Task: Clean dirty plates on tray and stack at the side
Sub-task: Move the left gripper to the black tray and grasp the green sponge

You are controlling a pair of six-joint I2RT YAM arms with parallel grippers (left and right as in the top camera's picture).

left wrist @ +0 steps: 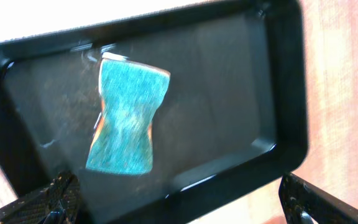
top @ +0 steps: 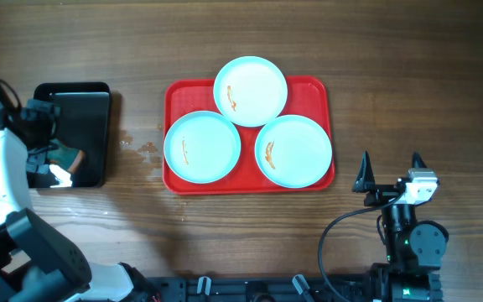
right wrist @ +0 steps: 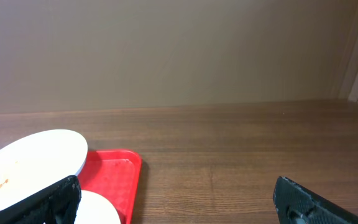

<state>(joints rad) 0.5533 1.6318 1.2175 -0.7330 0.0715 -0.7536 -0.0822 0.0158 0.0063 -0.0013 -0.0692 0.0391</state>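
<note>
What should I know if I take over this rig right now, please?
Left gripper: open, empty, hovering over the black bin, which holds a teal sponge.
Right gripper: open, empty, over the table off the front right corner of the tray.
All three plates are on the tray: rear, left, right. Each shows orange smears.
Done: nothing visible; none wiped, none stacked at the side.
Left: pick up the sponge, wipe each one, stack them beside the tray.
</note>
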